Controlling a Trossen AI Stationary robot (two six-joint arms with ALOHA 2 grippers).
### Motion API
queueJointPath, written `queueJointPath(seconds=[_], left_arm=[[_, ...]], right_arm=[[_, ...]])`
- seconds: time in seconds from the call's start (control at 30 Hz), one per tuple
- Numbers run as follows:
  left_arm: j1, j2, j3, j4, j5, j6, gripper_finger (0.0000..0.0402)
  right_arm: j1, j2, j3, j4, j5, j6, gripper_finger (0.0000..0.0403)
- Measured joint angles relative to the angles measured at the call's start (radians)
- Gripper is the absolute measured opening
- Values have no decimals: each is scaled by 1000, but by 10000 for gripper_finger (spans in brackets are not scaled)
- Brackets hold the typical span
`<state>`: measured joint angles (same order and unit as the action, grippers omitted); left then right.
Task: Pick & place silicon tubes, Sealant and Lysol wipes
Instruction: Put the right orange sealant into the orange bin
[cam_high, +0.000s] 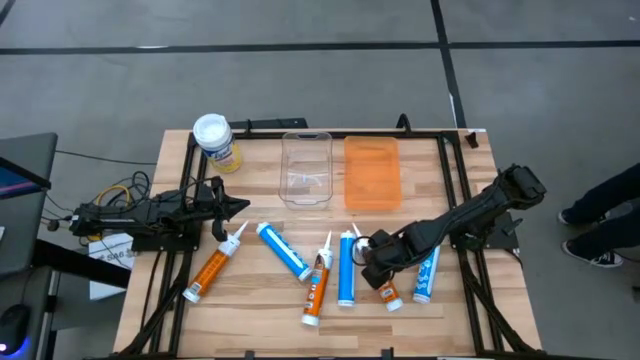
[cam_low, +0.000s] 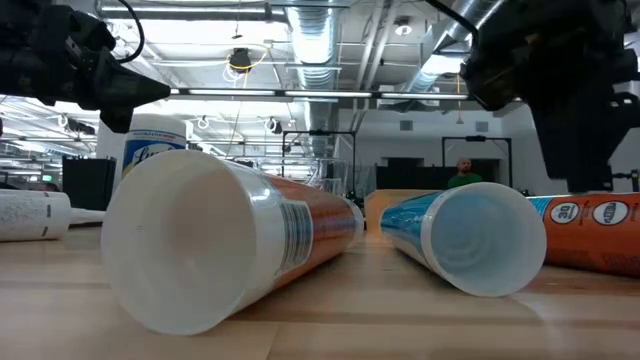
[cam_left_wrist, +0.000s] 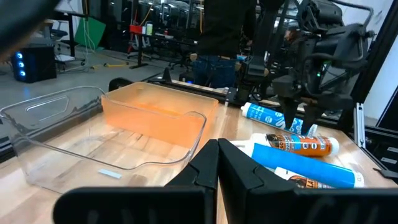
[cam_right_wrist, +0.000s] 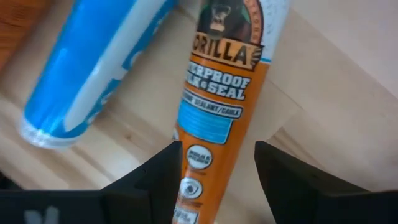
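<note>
Right gripper (cam_high: 374, 262) down over the orange Gorilla sealant tube (cam_right_wrist: 214, 106), fingers spread, straddling it across its long axis, not yet clamped. Tube flat on the table (cam_high: 260, 325), just beside a blue tube (cam_high: 428, 274). Left gripper (cam_high: 238, 206) clenched, empty, farther off.

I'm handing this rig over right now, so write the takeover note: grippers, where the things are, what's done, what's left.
Right gripper: open, straddling an orange sealant tube on the table's right side, not yet closed on it.
Left gripper: shut, empty, waiting at the table's left edge.
Lysol wipes stand upright at the far left corner, beside the clear bin; the orange bin sits next to it.
Six tubes, blue and orange, lie loose on the table near the front.
Done: nothing is in either bin.
Left: all the tubes and the wipes.
</note>
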<state>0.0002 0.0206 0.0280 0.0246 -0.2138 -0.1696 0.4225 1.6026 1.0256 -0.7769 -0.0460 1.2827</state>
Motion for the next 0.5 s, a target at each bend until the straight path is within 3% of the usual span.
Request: queueJointPath(seconds=[0.27, 0.5], left_arm=[[0, 0, 0, 0, 0, -1, 0], [0, 0, 0, 0, 0, -2, 0]], right_arm=[[0, 1, 0, 23, -4, 5, 174], [0, 0, 0, 21, -3, 2, 223]])
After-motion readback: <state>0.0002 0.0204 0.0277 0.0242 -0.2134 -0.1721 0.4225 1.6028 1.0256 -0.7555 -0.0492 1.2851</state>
